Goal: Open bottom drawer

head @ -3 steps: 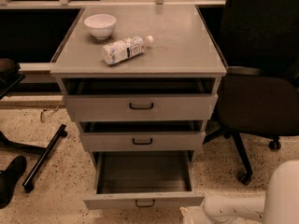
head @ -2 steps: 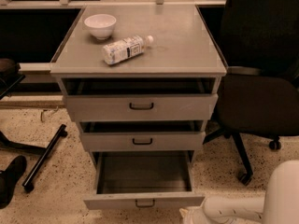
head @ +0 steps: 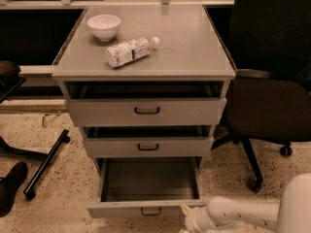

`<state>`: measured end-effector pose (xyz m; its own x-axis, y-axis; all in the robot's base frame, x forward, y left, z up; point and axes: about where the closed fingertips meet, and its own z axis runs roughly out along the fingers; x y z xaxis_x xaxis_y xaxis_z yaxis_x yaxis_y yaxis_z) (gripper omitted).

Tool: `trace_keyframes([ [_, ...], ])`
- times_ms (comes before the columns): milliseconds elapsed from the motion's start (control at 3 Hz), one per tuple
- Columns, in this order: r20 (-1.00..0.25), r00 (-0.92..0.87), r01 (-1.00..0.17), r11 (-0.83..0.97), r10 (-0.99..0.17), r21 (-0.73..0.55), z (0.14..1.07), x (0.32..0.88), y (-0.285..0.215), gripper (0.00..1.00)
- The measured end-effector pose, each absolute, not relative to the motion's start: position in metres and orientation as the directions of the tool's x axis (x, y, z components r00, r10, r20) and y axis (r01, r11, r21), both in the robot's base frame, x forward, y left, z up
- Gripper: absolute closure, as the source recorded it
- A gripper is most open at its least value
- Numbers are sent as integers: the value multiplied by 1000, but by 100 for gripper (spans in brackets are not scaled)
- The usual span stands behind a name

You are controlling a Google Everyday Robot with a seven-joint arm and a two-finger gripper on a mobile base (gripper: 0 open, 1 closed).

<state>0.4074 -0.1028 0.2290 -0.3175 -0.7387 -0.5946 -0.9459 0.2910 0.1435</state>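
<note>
**Bottom drawer is out — the arm is still reaching toward it**

The bottom drawer (head: 146,208) is the lowest one in the grey stack under the table (head: 194,42). It is pulled out toward the camera, and you can see down into its dark inside. Nothing shows in there. Its little black handle (head: 151,211) is on the front, low in the view. The middle drawer (head: 148,147) and the top drawer (head: 146,111) are only out a crack.

The end effector (head: 188,223) is at the bottom edge of the view, on the end of the white arm (head: 238,211). It is just to the right of the drawer's front and near the handle. It is open, but the edge cuts part of it off, so I cannot tell if it touches the drawer.

I think the arm is still reaching, not pulling, though the drawer looks far enough out to count as open. The next move calls for going further left, to the drawer's front, without bumping it shut. The black chair (head: 272,106) stands close on the right, so the arm needs care there.

A white bowl (head: 103,26) and a bottle (head: 130,51) lying on its side are up on the table, well apart from the drawer.
</note>
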Motion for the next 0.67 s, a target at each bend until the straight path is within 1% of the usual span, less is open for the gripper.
trace_keyframes([
  [667, -610, -194, -979, 190, -768, 72, 225, 473, -55, 0],
])
